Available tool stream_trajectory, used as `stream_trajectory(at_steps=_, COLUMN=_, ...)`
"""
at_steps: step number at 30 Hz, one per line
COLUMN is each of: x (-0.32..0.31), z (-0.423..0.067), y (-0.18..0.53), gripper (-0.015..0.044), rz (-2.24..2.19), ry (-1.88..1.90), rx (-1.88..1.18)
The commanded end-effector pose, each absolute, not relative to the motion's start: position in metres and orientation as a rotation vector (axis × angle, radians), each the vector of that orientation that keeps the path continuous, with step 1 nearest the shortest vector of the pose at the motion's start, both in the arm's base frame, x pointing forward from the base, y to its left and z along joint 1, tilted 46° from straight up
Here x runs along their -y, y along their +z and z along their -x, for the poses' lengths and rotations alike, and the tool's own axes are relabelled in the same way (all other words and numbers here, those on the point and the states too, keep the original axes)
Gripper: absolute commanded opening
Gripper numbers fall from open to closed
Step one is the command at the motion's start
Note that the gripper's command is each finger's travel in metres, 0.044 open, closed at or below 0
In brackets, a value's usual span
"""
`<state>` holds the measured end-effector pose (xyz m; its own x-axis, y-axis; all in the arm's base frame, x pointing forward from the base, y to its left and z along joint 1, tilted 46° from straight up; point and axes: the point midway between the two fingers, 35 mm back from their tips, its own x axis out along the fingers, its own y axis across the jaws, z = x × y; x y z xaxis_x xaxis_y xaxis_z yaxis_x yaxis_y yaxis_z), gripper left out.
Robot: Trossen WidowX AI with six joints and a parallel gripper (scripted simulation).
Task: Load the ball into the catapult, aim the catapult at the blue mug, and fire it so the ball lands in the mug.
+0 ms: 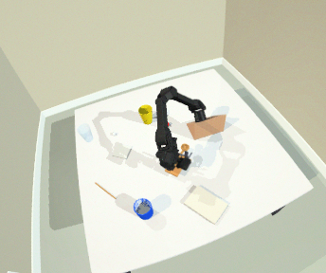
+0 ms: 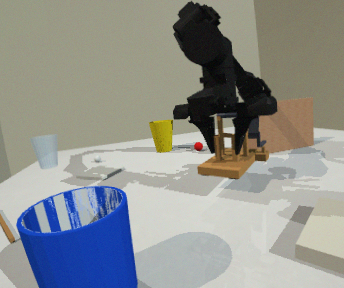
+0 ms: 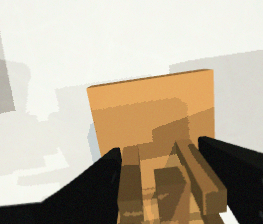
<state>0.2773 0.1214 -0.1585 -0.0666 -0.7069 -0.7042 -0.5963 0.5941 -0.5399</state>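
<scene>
Catapult first — the small wooden catapult (image 2: 228,156) on its flat tan base sits near the middle of the white counter (image 1: 265,171), and the black parallel-jaw gripper (image 2: 226,136) is clamped on its upright frame, one finger on each side. The wrist view confirms it: dark fingers press against the wooden posts from both flanks, with the base plate stretching ahead.

Out from there, the black arm (image 1: 163,118) folds up and back toward its mount beside the leaning brown board (image 1: 208,125) near the far right edge. The small red ball (image 2: 198,146) lies on the counter just behind the catapult, next to the yellow cup (image 2: 161,135) — not loaded, as far as I can judge. The blue mug (image 2: 77,242) stands toward the near edge, well apart from the catapult. A pale translucent cup (image 2: 45,150) sits by the left edge, a thin wooden stick (image 1: 105,190) by the near left, and a cream flat block (image 1: 205,203) toward the near right.

This looks like the aiming step. The risks: the grip is high on a light frame, so turning it could tip the catapult or let it slip and twist between the fingers, spoiling the aim. A sweep could also nudge the ball away, or knock the throwing arm loose early.
</scene>
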Motion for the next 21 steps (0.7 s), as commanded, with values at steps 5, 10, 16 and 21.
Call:
stream_trajectory(at_steps=5, x=-0.125, z=-0.287, y=-0.158, gripper=0.0000, rz=1.038, ry=-0.153, rx=-1.729)
stream_trajectory(at_steps=10, x=-0.121, z=-0.287, y=-0.163, gripper=0.0000, rz=1.038, ry=-0.152, rx=-1.729)
stream_trajectory(at_steps=16, x=-0.113, z=-0.286, y=-0.170, gripper=0.0000, rz=1.039, ry=-0.152, rx=-1.729)
stream_trajectory(at_steps=21, x=-0.107, z=-0.286, y=-0.176, gripper=0.0000, rz=1.039, ry=-0.152, rx=-1.729)
